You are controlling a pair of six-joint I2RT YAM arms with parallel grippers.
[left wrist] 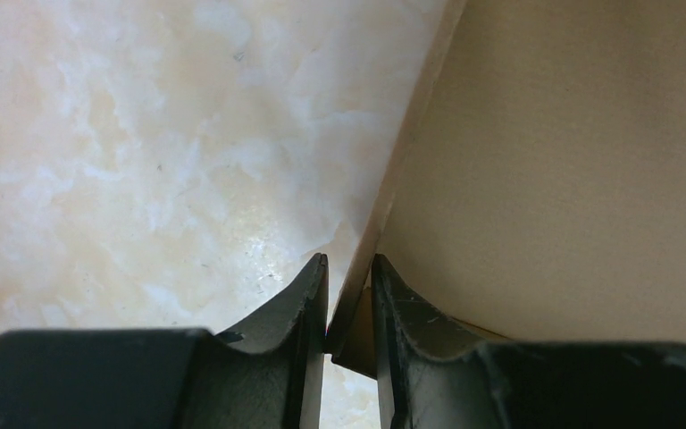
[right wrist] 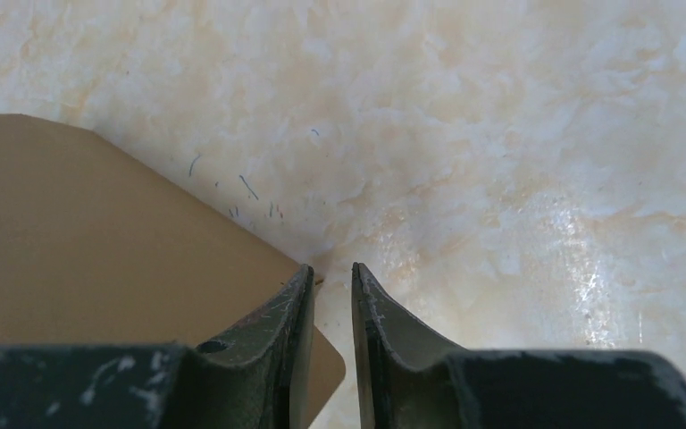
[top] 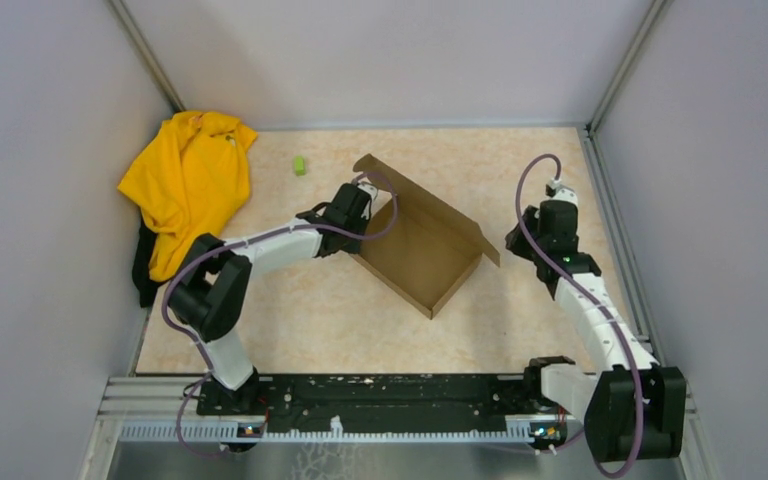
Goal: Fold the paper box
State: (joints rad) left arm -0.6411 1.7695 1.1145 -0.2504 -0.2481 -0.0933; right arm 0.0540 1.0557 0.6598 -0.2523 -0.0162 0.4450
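From above, the paper box (top: 415,250) lies half-formed in the middle of the table (top: 310,320); at the left wrist, the left gripper (left wrist: 350,299) pinches its side wall (a thin hold, so a pull could slip or crease it), and at the right wrist, the right gripper (right wrist: 330,299), jaws slightly apart and empty, hovers beside a flap corner.

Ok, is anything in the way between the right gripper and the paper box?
Nothing visible. The right gripper hangs with empty jaws close to a flap corner of the paper box, only bare table around it. The left gripper straddles the box's wall. The yellow cloth and small green object lie far left.
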